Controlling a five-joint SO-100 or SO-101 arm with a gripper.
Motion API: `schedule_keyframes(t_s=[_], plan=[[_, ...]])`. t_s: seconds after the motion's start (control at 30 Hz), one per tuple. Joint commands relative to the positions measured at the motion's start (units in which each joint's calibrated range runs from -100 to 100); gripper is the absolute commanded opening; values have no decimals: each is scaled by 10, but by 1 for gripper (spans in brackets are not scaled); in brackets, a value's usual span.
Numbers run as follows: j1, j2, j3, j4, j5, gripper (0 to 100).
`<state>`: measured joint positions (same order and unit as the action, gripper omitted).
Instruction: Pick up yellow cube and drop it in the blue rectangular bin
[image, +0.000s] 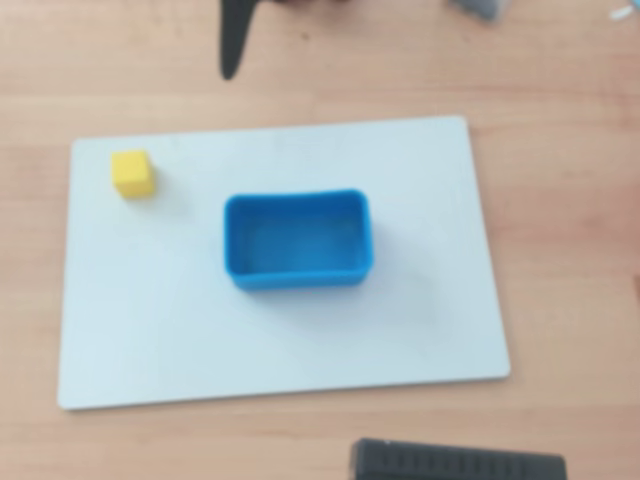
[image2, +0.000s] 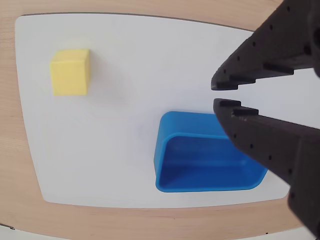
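The yellow cube (image: 132, 172) sits near the far left corner of a white board (image: 400, 330), apart from everything else; in the wrist view it (image2: 70, 71) is at the upper left. The blue rectangular bin (image: 298, 278) stands empty in the middle of the board, and its wall shows in the wrist view (image2: 164, 150) at the lower centre. My gripper (image2: 215, 95) hangs near the board's far edge, well away from the cube. Its jaws are almost touching and hold nothing. In the overhead view only its dark tip (image: 231, 65) shows at the top edge.
The white board (image2: 115, 165) lies on a wooden table (image: 560, 200). A black ribbed object (image: 455, 462) lies at the bottom edge of the overhead view. A grey thing (image: 478, 8) shows at the top right.
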<state>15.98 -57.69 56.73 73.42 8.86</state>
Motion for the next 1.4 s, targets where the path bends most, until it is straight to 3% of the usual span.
schedule_keyframes(t_s=[0.0, 0.3, 0.87, 1.27, 1.37], plan=[[43, 105, -163, 24, 37, 0], [89, 222, -214, 9, 102, 0], [143, 597, -499, 8, 126, 0], [147, 678, -560, 20, 148, 0], [141, 678, -565, 35, 145, 7]])
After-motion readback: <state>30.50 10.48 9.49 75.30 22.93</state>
